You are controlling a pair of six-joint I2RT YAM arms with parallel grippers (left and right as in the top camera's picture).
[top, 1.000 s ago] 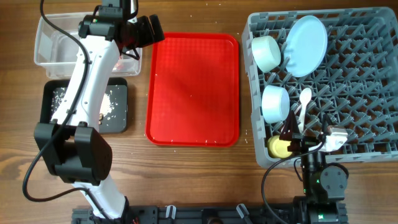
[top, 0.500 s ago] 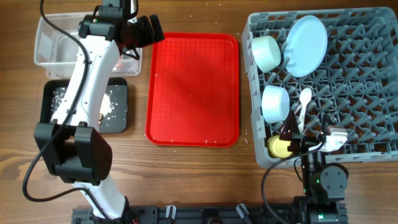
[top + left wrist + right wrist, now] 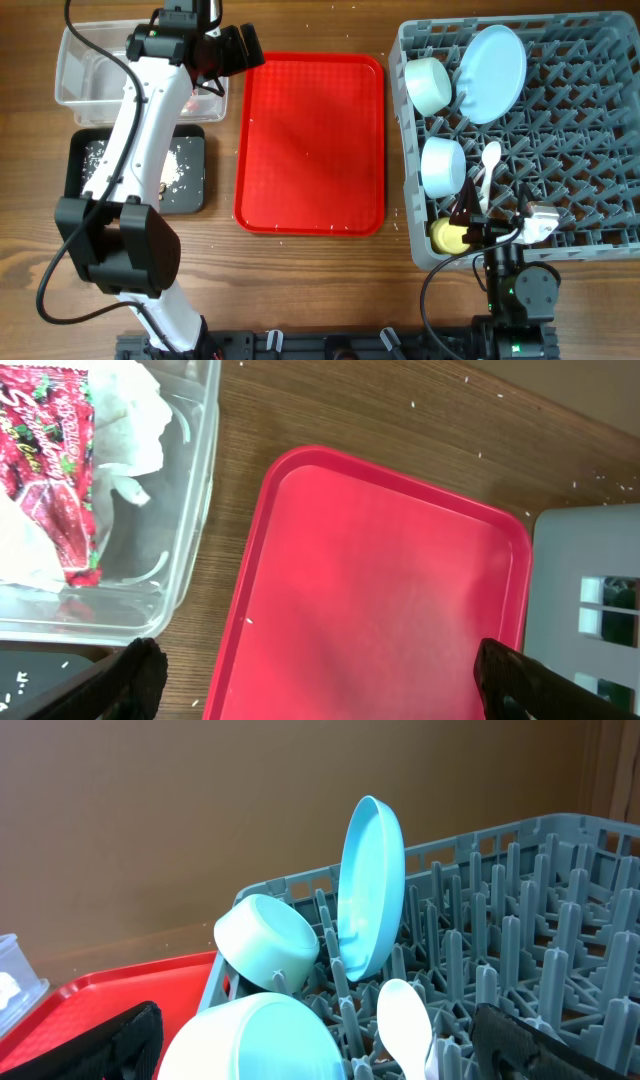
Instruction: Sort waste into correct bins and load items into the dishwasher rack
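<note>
Now — tub (image 3: 205, 480): wrapper (image 3: 55, 470), napkin (image 3: 130, 410) | rack (image 3: 580, 170): plate (image 3: 492, 72), 2 bowls (image 3: 429, 84) (image 3: 442, 166) | left pincer (image 3: 320, 670), right pincer (image 3: 320, 1040) spread

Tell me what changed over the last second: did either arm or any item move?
Nothing visibly changed. The left gripper stays open between the clear rectangular plastic tub and flat red serving tray; the right gripper stays open at the grey pegged plastic dishwasher rack.
</note>
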